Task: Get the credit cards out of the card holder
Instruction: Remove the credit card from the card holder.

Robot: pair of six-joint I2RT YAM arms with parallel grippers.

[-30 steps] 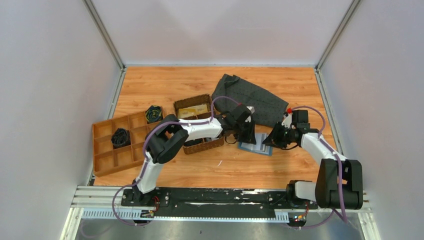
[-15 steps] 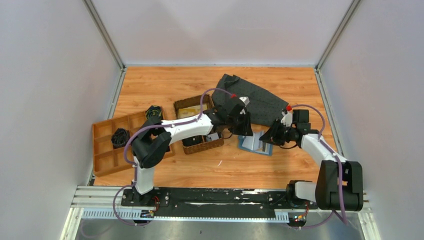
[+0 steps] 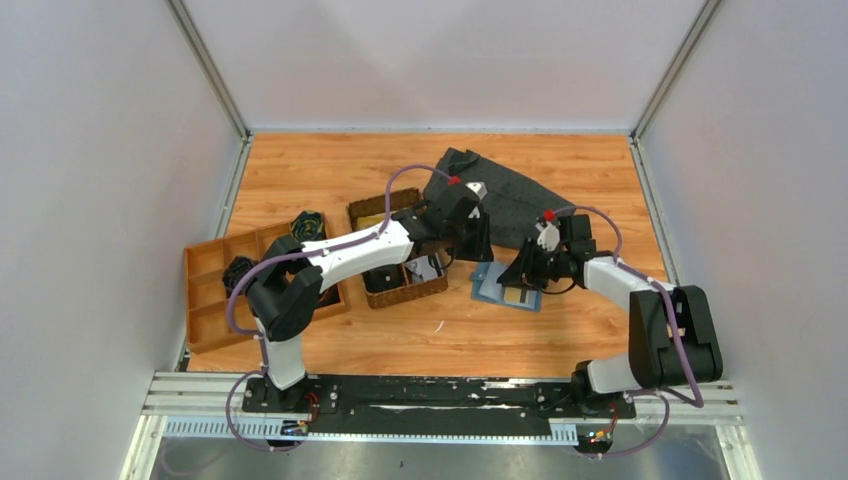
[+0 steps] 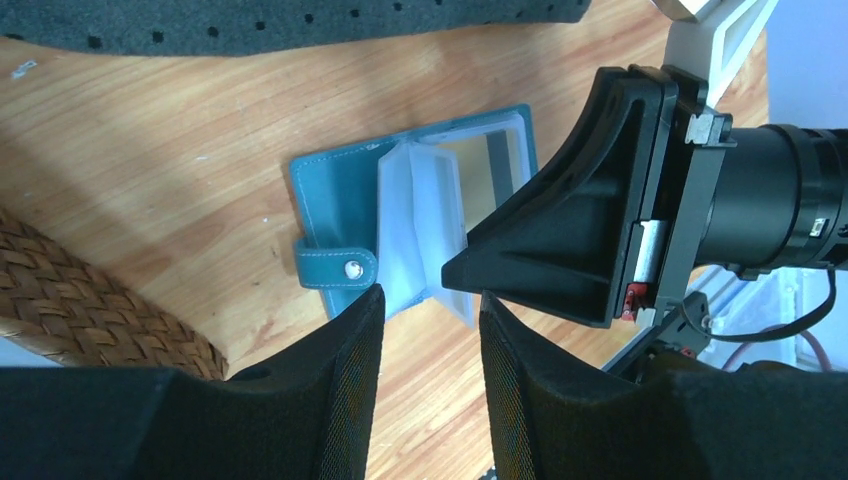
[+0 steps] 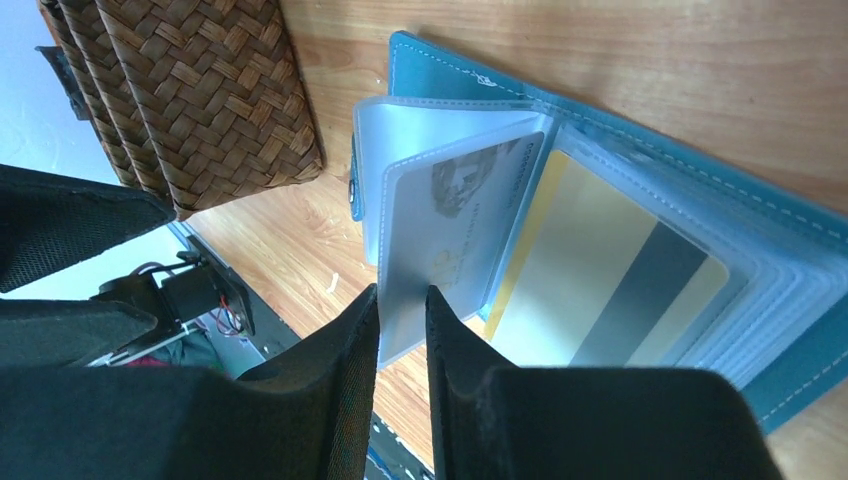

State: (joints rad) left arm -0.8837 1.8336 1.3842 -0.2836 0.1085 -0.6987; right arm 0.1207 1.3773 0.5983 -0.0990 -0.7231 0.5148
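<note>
The blue-teal card holder lies open on the table right of the woven basket. In the right wrist view its teal cover holds clear sleeves. My right gripper is slightly open at a raised sleeve leaf with a pale credit card bearing a portrait. A gold and grey striped card lies flat under it. My left gripper is open and empty, hovering just off the holder's strap side, close to the right gripper. In the top view the left gripper and right gripper almost meet.
A dark grey dotted cloth lies behind the holder. A brown woven basket stands just left of it, also in the wrist views. A brown divided tray with dark items sits at the far left.
My left gripper has pulled back and up off the holder. My right gripper has moved left over the holder and is still slightly open, at a leaf with a card.
</note>
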